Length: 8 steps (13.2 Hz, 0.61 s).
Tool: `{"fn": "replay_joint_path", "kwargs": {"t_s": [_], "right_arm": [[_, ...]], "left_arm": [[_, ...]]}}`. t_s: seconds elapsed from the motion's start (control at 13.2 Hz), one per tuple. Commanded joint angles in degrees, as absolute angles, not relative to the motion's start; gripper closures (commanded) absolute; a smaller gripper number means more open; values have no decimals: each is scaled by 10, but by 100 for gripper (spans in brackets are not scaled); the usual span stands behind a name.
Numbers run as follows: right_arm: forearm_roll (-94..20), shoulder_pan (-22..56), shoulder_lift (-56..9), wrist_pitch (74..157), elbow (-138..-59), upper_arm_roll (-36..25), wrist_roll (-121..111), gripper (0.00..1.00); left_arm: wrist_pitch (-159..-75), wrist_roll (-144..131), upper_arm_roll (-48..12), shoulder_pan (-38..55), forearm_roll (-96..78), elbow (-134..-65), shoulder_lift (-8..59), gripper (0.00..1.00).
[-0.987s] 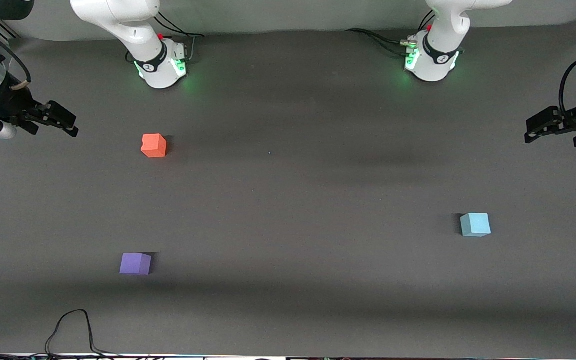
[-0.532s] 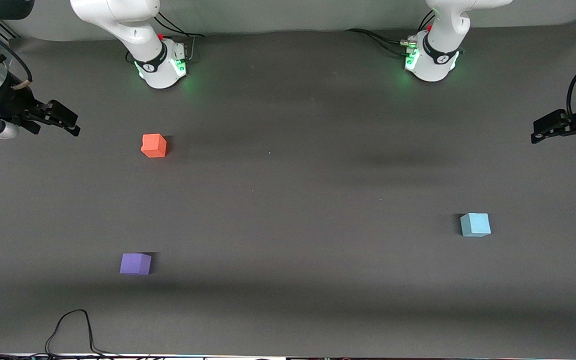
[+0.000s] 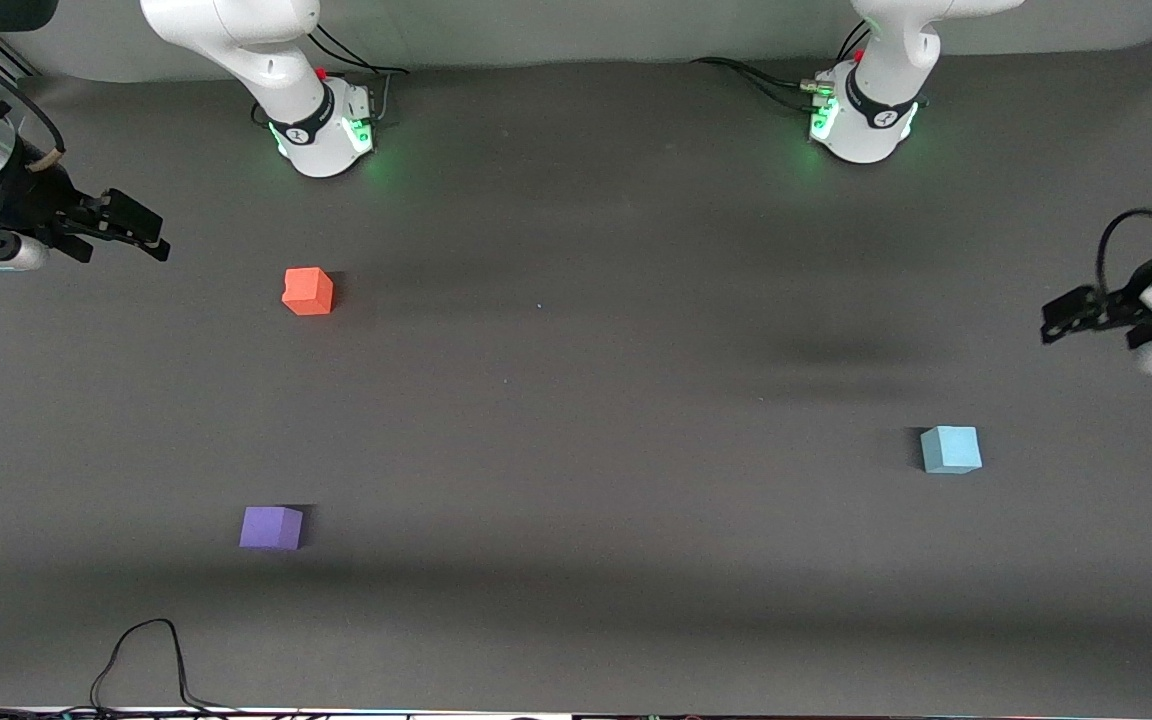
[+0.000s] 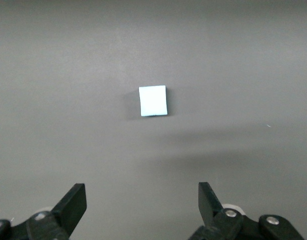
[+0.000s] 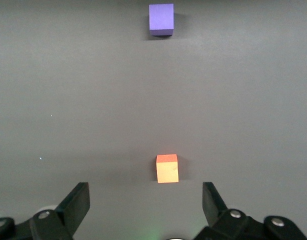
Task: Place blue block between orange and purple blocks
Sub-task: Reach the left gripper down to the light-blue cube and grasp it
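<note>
While the blue block (image 3: pixel 950 449) sits alone toward the left arm's end, well apart from the orange block (image 3: pixel 308 291) and purple block (image 3: pixel 271 527), both the left gripper (image 3: pixel 1061 320) and right gripper (image 3: pixel 141 232) gape wide, empty; an off-centre descent could nudge the light cube away.

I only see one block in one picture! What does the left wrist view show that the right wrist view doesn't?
Only the left wrist view shows the blue block, lying alone on the table with the open left gripper over the mat short of it. Only the right wrist view shows the orange block and the purple block, well apart, with the open right gripper high above the table. Both show the same dark grey table mat and no block is held.
</note>
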<state>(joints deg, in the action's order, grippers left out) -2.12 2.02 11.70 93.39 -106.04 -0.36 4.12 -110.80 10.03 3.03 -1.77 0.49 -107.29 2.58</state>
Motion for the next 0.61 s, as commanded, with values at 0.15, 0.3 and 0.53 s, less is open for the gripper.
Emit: {"fn": "replay_joint_path", "kwargs": {"t_s": [0.15,0.3,0.53], "right_arm": [[-26,15,129,931,-1070,-4,22,0],[-22,15,129,932,-1071,-4,22,0],[-22,14,129,932,-1071,-4,21,0]], "left_arm": [[-1298,100,32,-16,5,-1172,85,0],[-1410,99,32,-15,5,-1213,127,0],[-1506,100,32,-16,5,-1223,202,0]]}}
